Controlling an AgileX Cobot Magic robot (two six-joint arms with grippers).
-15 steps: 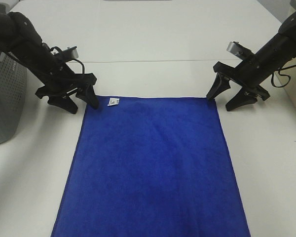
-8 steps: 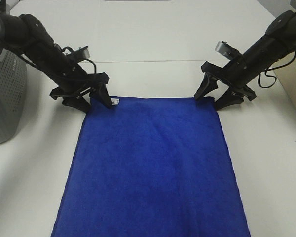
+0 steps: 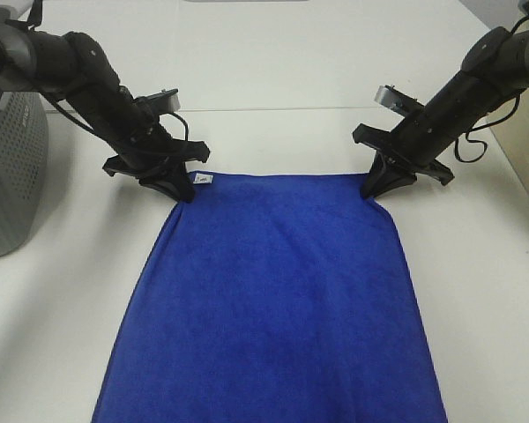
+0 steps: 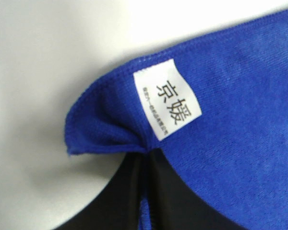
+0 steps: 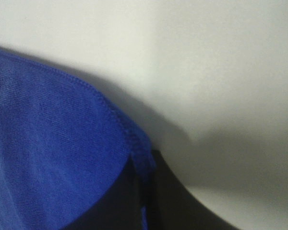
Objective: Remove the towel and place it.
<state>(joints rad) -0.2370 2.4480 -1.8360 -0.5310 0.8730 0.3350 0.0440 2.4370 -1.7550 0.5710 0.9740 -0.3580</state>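
Pinching plush blue towel [image 3: 273, 300], white tag [image 4: 167, 106]

The white tag [image 4: 167, 99] sewn on the corner of the towel [image 4: 240, 124], just beyond the pinching tips of the left gripper [image 4: 145, 160], reads 京媛 in large black characters. A line of much smaller characters beside them is too fine to read.
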